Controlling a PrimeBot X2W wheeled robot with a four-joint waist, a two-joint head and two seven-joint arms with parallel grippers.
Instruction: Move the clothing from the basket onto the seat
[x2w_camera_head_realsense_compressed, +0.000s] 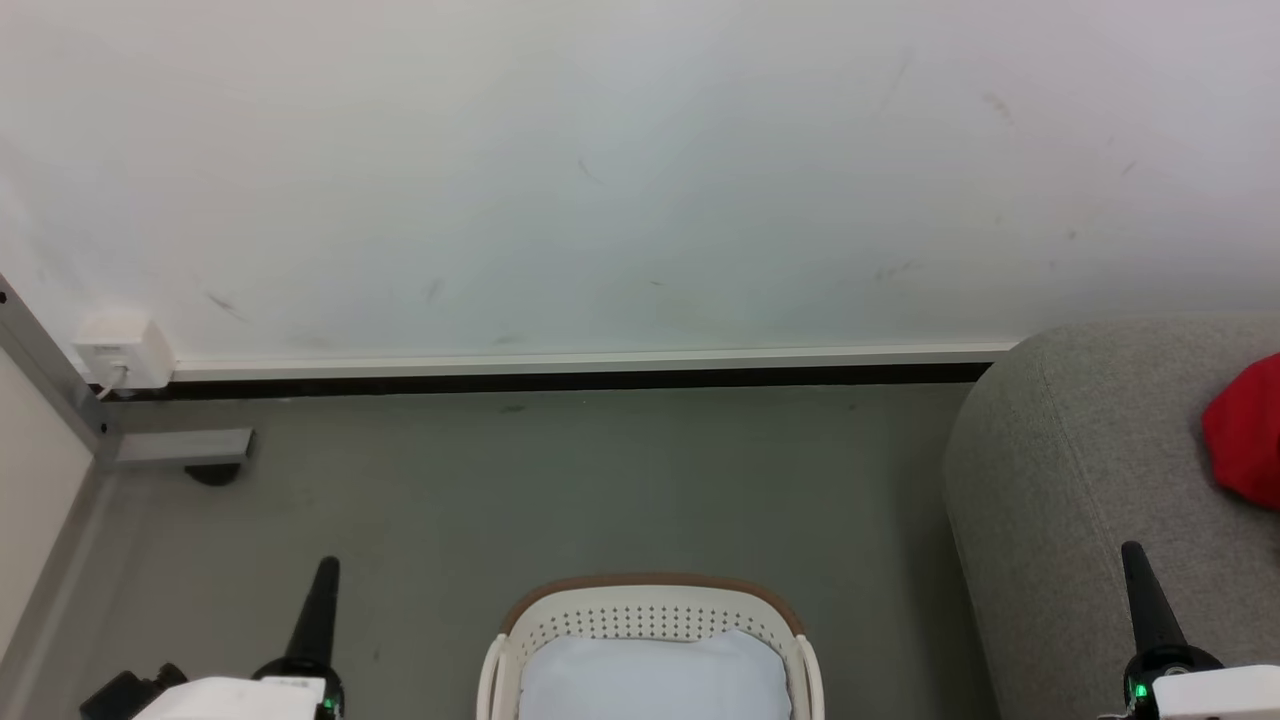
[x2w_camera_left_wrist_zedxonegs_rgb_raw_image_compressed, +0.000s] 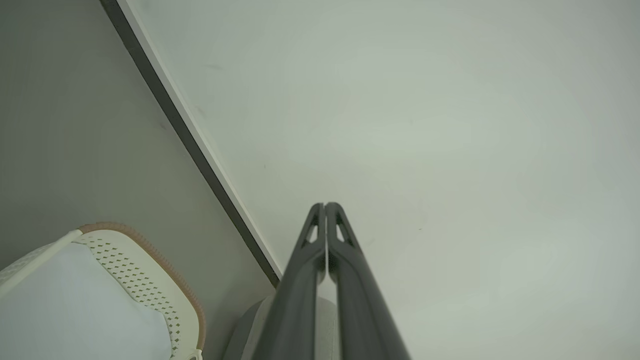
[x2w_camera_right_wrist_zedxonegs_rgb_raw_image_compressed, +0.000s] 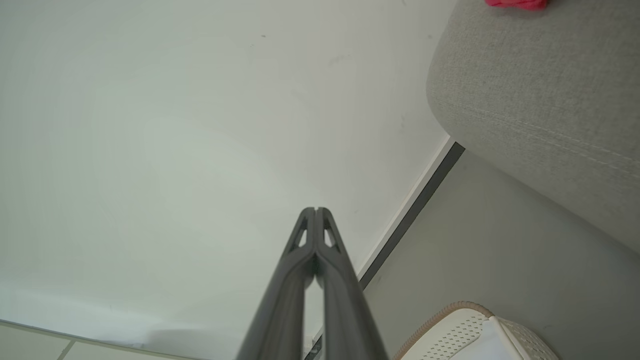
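The cream basket (x2w_camera_head_realsense_compressed: 650, 608) with a tan rim stands on the floor at the bottom centre, and a pale white cloth (x2w_camera_head_realsense_compressed: 655, 675) lies inside it. Red clothing (x2w_camera_head_realsense_compressed: 1245, 432) rests on the grey seat (x2w_camera_head_realsense_compressed: 1080, 450) at the right edge. My left gripper (x2w_camera_head_realsense_compressed: 327, 568) points up at the lower left, shut and holding nothing. My right gripper (x2w_camera_head_realsense_compressed: 1133, 552) is shut and holds nothing at the lower right, in front of the seat. The left wrist view shows my left gripper (x2w_camera_left_wrist_zedxonegs_rgb_raw_image_compressed: 325, 205) beside the basket (x2w_camera_left_wrist_zedxonegs_rgb_raw_image_compressed: 150, 270). In the right wrist view are my right gripper (x2w_camera_right_wrist_zedxonegs_rgb_raw_image_compressed: 315, 210), the seat (x2w_camera_right_wrist_zedxonegs_rgb_raw_image_compressed: 540, 90) and the clothing (x2w_camera_right_wrist_zedxonegs_rgb_raw_image_compressed: 517, 4).
A white wall (x2w_camera_head_realsense_compressed: 640, 170) with a dark baseboard (x2w_camera_head_realsense_compressed: 560, 380) runs behind the grey floor (x2w_camera_head_realsense_compressed: 600, 480). A white socket box (x2w_camera_head_realsense_compressed: 122, 350) and a grey metal frame leg (x2w_camera_head_realsense_compressed: 180, 447) sit at the left.
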